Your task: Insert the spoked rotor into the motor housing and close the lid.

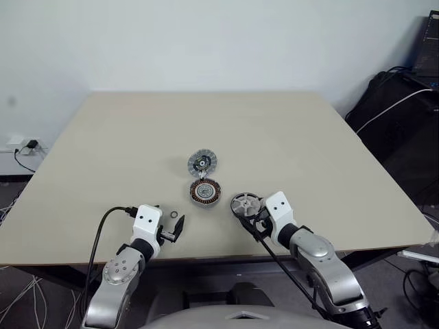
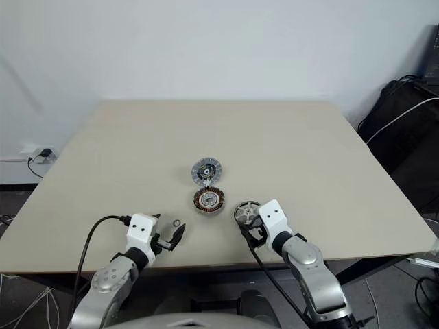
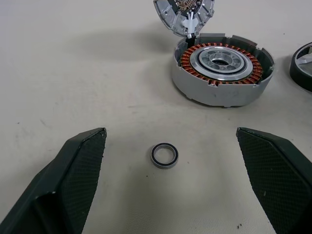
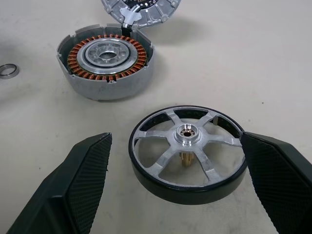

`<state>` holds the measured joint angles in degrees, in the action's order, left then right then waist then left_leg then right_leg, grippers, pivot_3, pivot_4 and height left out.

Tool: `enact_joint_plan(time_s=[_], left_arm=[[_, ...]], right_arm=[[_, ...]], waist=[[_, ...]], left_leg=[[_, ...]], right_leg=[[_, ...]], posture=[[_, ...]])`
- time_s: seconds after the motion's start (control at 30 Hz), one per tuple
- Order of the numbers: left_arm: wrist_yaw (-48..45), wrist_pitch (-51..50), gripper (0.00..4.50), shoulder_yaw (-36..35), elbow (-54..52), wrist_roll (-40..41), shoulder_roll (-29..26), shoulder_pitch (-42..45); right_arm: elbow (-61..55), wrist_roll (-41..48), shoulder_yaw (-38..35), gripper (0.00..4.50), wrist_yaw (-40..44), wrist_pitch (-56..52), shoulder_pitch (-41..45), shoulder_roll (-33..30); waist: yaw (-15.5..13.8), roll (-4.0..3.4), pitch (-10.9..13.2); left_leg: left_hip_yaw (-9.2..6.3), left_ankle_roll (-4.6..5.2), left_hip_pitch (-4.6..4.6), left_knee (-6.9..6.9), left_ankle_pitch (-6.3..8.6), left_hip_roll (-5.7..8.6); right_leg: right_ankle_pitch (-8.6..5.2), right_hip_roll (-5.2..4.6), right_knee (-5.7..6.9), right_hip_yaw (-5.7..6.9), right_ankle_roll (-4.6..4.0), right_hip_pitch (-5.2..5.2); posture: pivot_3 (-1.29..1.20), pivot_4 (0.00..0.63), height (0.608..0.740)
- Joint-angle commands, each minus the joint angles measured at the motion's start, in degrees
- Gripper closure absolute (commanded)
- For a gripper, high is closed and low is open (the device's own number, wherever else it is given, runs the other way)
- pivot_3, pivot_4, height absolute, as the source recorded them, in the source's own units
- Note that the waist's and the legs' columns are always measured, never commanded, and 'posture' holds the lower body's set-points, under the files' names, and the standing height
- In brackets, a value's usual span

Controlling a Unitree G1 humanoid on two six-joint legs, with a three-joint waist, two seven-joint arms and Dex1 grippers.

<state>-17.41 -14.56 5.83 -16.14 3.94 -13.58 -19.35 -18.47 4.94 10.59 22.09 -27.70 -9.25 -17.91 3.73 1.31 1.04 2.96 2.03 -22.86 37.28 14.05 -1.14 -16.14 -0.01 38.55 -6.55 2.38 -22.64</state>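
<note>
The spoked rotor (image 4: 186,132) lies flat on the table, silver spokes inside a dark rim. My right gripper (image 4: 175,138) stands open around it, one finger on each side, with a gap showing on one side. The motor housing (image 1: 205,192), with copper windings inside, sits just left of the rotor and a little farther from me. Its lid (image 1: 202,162) lies open behind it, joined at the rim. My left gripper (image 3: 170,134) is open and empty near the front edge, to the housing's front left.
A small dark ring (image 3: 164,155) lies on the table between my left gripper's fingers. The beige table (image 1: 309,144) is bare farther back. Black bags and cables (image 1: 401,103) stand off its right side, and a wall socket (image 1: 24,145) is at the left.
</note>
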Motion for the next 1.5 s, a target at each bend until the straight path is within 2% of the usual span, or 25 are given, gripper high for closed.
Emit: enact_joint_plan(time_s=[0.03, 0.43, 0.97, 1.23, 1.33, 1.5], left_arm=[[0.0, 0.7, 0.00, 0.2, -0.5, 0.0, 0.2, 0.9], [0.1, -0.4, 0.00, 0.4, -0.1, 0.0, 0.4, 1.7], [0.0, -8.6, 0.00, 1.3, 12.0, -1.0, 1.6, 13.7], [-2.9, -14.1, 0.00, 3.6, 9.8, -0.7, 0.1, 11.9], [-2.9, -15.6, 0.60, 4.0, 8.8, -0.9, -0.5, 10.6], [-1.8, -16.2, 2.24, 3.7, 7.5, -1.3, -0.8, 9.0]], right_arm=[[-1.1, -0.1, -0.5, 0.02, -0.4, 1.1, 0.8, 0.2], [-0.9, 0.4, -0.4, 0.02, -0.1, 1.2, 1.0, 1.2], [-1.4, 0.2, -0.8, 0.02, -0.7, 1.4, 0.9, 2.2], [-1.7, 0.2, -0.6, 0.02, -1.3, 1.5, 0.4, 2.6], [-1.5, 0.2, -0.6, 0.00, -1.3, 1.5, 0.5, 2.7], [-1.0, 0.2, -0.4, 0.00, -1.1, 1.5, 1.0, 2.8]], waist=[[0.0, 0.00, 0.0], [0.0, 0.00, 0.0], [-0.2, 0.01, 0.0], [-0.2, -0.14, -0.2], [-0.2, -0.23, -0.3], [-0.2, -0.34, -0.4]], left_leg=[[0.00, 0.00, 0.00, 0.00, 0.00, 0.00], [0.00, 0.01, 0.00, 0.00, 0.00, 0.00], [-0.01, 0.18, 0.07, 0.07, -0.11, 0.04], [-0.02, 0.08, 0.12, 0.07, -0.05, 0.04], [-0.01, 0.08, 0.14, 0.07, -0.03, 0.04], [-0.01, 0.03, 0.15, 0.07, 0.01, 0.06]], right_leg=[[0.00, 0.00, 0.00, 0.00, 0.00, 0.00], [0.00, 0.00, 0.00, 0.00, 0.01, 0.01], [0.06, 0.07, 0.03, 0.19, 0.09, 0.10], [0.06, 0.03, 0.03, 0.18, 0.09, 0.14], [0.06, 0.00, 0.03, 0.17, 0.09, 0.15], [0.06, -0.05, 0.03, 0.17, 0.08, 0.17]], posture=[[0.00, 0.000, 0.740], [0.00, 0.000, 0.740], [0.00, 0.000, 0.740], [0.00, 0.000, 0.740], [0.00, 0.000, 0.740], [0.00, 0.000, 0.740]])
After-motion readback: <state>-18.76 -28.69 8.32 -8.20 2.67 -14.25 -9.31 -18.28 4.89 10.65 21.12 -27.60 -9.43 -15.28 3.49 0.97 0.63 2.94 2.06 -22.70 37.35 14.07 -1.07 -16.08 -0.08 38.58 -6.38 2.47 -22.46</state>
